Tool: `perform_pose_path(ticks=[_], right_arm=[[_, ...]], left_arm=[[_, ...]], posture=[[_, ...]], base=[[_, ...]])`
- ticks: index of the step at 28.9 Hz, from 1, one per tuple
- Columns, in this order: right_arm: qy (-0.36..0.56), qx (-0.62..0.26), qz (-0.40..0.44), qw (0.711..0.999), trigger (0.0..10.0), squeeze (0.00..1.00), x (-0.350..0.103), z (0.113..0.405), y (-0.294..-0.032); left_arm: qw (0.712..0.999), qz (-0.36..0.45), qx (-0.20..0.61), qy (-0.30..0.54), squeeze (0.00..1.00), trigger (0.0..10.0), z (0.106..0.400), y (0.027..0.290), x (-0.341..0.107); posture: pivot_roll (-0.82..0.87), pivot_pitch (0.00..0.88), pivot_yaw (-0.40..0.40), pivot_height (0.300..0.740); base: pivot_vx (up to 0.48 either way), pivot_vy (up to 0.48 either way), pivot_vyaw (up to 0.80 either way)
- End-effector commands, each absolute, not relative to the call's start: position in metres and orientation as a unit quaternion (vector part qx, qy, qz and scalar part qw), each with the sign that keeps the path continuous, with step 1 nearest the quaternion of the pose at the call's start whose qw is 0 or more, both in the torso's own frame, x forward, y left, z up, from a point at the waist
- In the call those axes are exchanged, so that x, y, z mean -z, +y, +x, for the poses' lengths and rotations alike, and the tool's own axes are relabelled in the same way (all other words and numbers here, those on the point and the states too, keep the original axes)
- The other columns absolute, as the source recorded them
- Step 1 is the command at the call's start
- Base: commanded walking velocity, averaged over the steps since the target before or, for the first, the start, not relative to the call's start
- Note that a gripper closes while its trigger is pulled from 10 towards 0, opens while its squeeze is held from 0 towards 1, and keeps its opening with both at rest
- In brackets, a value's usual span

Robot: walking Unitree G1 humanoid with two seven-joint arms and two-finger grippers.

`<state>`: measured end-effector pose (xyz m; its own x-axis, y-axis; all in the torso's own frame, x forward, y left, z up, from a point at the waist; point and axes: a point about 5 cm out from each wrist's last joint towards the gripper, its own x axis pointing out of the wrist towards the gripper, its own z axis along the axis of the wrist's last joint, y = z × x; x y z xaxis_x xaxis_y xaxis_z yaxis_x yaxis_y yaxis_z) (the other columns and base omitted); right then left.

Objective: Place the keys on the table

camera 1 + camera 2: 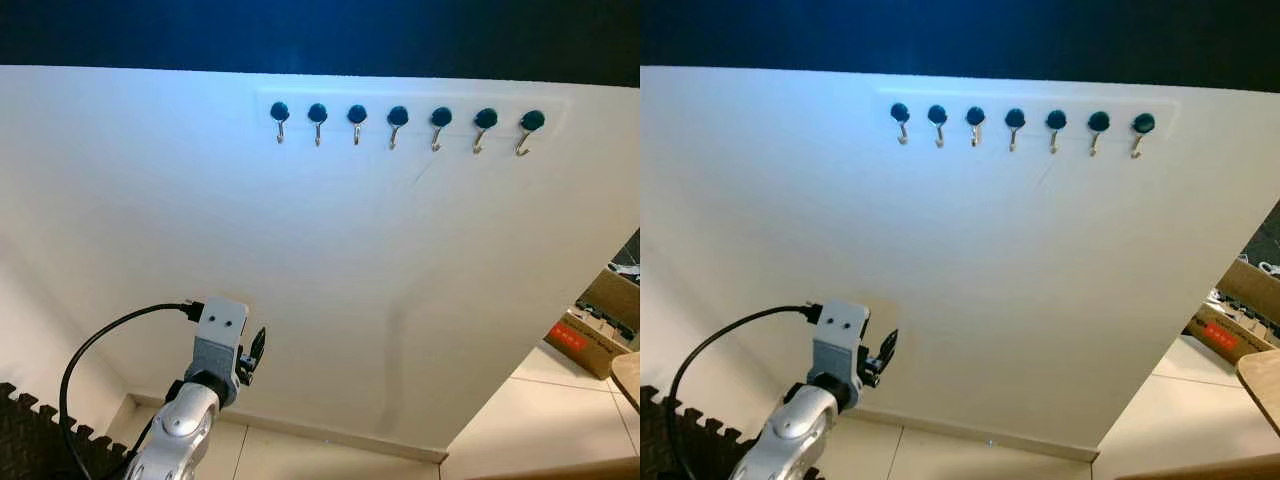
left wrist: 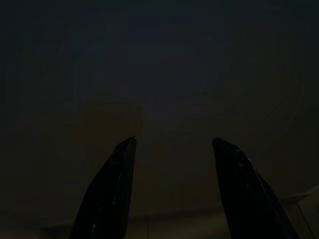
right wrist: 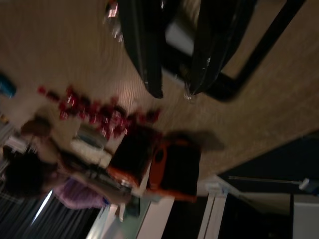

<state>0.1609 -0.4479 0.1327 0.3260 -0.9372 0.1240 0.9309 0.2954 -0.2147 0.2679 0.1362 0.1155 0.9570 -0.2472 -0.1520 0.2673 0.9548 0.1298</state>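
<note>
A row of several dark-knobbed hooks runs along the white wall, and every hook is bare. My left gripper is raised at the lower left, close to the wall and well below the hooks. Its fingers stand apart in the dark left wrist view with nothing between them. In the blurred right wrist view my right gripper has its fingers close together on the keys: a small glinting piece and a black strap loop. Below them lies a wooden table top.
Red bits and an orange and black object lie on the wooden surface. A table corner and cardboard boxes are at the right on the tiled floor. Black foam mat lies at the lower left.
</note>
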Motion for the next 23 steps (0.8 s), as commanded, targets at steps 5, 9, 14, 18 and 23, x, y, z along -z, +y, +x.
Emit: perform_pose_path(ticks=[5,9,14,18,23], right_arm=[[-0.003,0.612,-0.099,0.784,10.0,1.00,-0.129,0.153,-0.450],[-0.029,0.618,-0.106,0.779,10.0,0.00,-0.134,0.153,-0.448],[-0.063,0.451,-0.174,0.873,10.0,0.00,-0.142,0.198,-0.412],[-0.063,0.287,-0.192,0.937,10.0,0.00,-0.121,0.232,-0.347],[-0.047,0.172,-0.160,0.971,10.0,0.00,-0.087,0.234,-0.267]], left_arm=[[0.986,0.076,0.124,0.081,0.00,10.0,0.263,0.141,-0.109],[0.986,0.077,0.122,0.082,0.00,10.0,0.263,0.141,-0.108],[0.986,0.077,0.124,0.084,0.00,10.0,0.263,0.140,-0.107],[0.985,0.079,0.126,0.086,0.00,10.0,0.265,0.139,-0.104],[0.986,0.080,0.113,0.091,0.00,10.0,0.262,0.143,-0.101]], posture=[[0.08,0.161,0.041,0.740],[0.08,0.163,0.041,0.740],[0.07,0.164,0.043,0.740],[0.07,0.164,0.033,0.740],[0.09,0.167,0.011,0.740]], base=[[0.000,0.000,0.00],[0.000,0.000,0.00],[0.000,0.000,0.00],[0.000,0.000,0.00],[0.000,0.000,0.00]])
